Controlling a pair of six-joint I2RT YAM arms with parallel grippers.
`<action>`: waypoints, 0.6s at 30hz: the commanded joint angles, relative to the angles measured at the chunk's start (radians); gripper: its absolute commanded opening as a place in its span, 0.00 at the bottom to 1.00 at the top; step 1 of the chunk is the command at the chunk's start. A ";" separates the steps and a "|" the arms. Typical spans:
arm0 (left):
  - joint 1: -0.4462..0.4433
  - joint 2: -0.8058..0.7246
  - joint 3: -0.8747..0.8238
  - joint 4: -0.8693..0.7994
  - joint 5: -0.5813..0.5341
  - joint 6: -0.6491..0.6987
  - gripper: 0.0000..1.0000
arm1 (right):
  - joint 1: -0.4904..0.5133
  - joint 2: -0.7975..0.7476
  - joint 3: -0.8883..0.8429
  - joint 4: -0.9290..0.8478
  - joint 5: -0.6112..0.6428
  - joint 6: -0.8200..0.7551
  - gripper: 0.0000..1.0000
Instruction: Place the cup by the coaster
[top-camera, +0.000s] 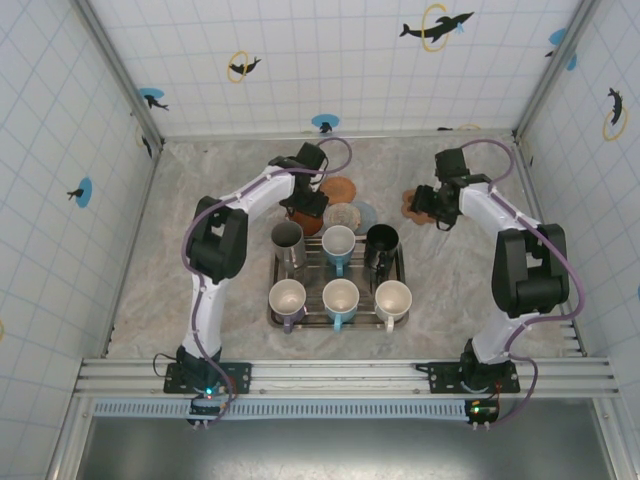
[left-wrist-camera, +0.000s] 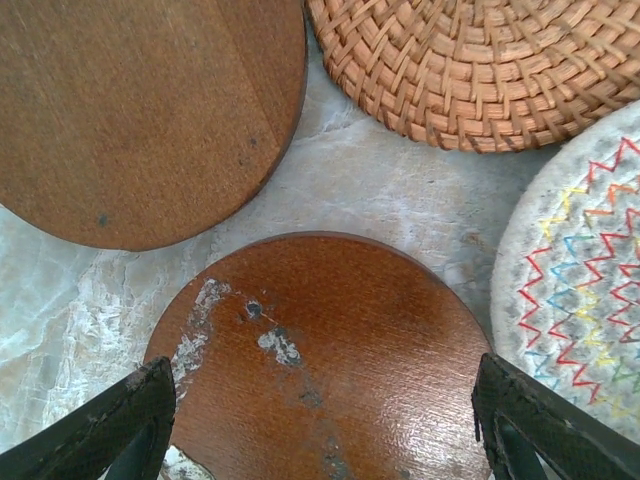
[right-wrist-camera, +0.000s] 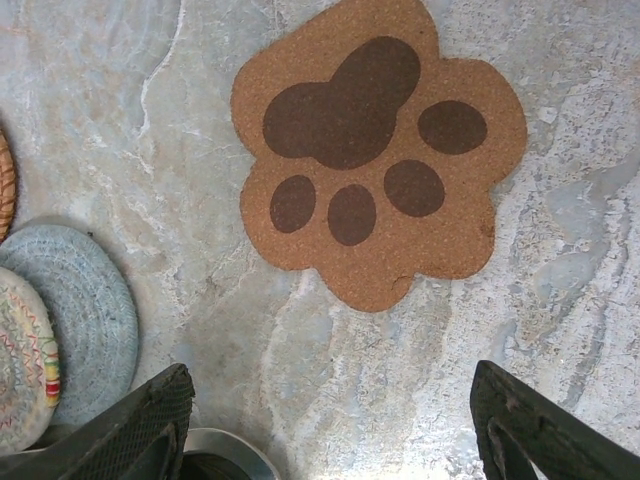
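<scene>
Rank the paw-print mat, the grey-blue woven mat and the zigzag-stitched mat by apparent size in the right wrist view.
1. paw-print mat
2. grey-blue woven mat, partly overlapped
3. zigzag-stitched mat, cut off by the picture's edge, so its real size is unsure

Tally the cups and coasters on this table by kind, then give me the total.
Wooden round coasters: 2
Rattan coaster: 1
Zigzag-stitched coaster: 1
Blue-grey woven coaster: 1
Paw-shaped cork coaster: 1
Cups: 6
Total: 12
</scene>
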 joint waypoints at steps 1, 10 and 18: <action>0.005 0.025 0.024 -0.034 0.008 0.032 0.79 | 0.007 0.003 0.041 -0.011 0.003 -0.005 0.75; 0.004 0.052 0.028 -0.034 0.023 0.037 0.79 | 0.009 0.014 0.039 -0.005 -0.001 -0.004 0.76; 0.004 0.067 0.033 -0.034 0.045 0.034 0.79 | 0.014 0.026 0.040 -0.002 -0.004 -0.002 0.76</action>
